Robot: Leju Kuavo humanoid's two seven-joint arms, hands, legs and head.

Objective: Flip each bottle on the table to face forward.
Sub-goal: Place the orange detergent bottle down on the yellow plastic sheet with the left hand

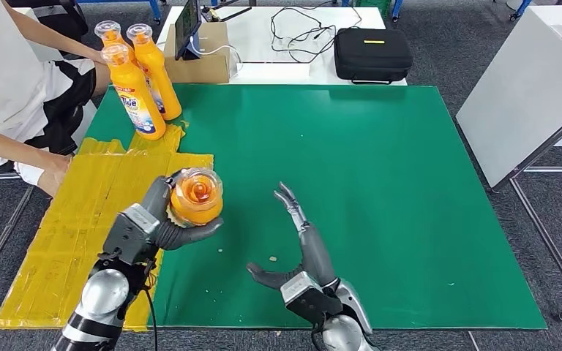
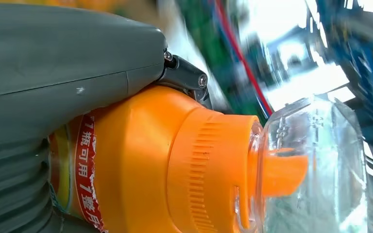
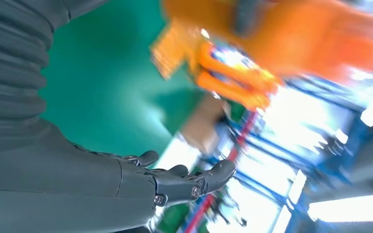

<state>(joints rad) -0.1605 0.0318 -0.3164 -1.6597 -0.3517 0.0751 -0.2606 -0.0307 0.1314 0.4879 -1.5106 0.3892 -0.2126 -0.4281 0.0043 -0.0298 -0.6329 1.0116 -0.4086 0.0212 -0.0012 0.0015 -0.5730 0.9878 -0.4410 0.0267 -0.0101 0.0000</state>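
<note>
A green mat (image 1: 351, 183) covers the table, with a patch of yellow tape (image 1: 80, 219) along its left side; beyond the mat's far edge sit a cardboard box (image 1: 203, 55) and a black case (image 1: 372, 53) on a white desk. A person (image 1: 15, 80) sits just off the mat's left edge, one hand resting at the tape. Three orange bottles (image 1: 143, 80) stand in a tight group on the mat's far left corner, the nearest showing its label.

Nearer, where the tape meets the mat, the left hand (image 1: 150, 223) is wrapped round another orange bottle (image 1: 195, 196), fingers and thumb closed on its body, the clear cap pointing up at the head camera. The left wrist view shows the grip close up: a grey finger lies over the shoulder, above the red strip of the label. Whether the bottle's base touches the mat I cannot tell.

To the right of that, over the mat's near edge, the right hand (image 1: 300, 245) is spread wide, palm toward the bottle and holding nothing, a clear gap between them.

The risk, I'd say, is the grip sitting high on a smooth, rounded shoulder: turning it could let the bottle slip or topple. Handing it over to the right hand could fumble it too.
</note>
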